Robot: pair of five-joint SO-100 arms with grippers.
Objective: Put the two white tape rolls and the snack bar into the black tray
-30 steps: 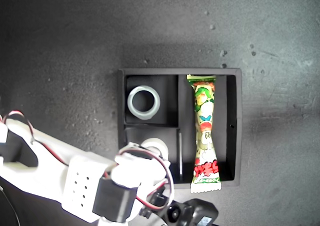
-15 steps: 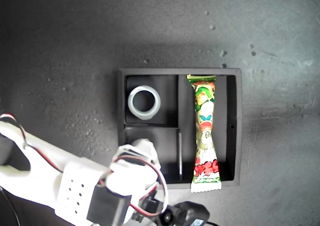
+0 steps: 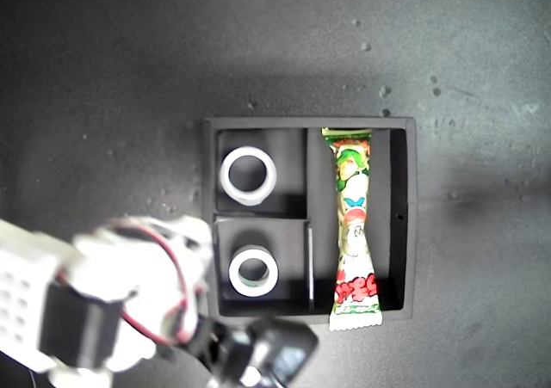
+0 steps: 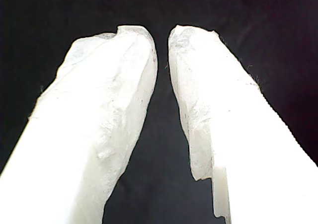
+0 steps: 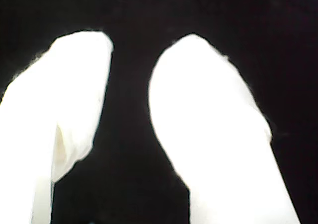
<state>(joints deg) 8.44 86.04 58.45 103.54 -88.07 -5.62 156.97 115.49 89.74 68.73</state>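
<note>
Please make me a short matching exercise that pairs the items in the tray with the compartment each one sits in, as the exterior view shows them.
Things:
1. larger white tape roll
2. smaller white tape roll
3. snack bar

Places in the black tray, by the exterior view:
A. long compartment on the right
B. small compartment at upper left
C. small compartment at lower left

Pairs: 1-B, 2-C, 3-A
</note>
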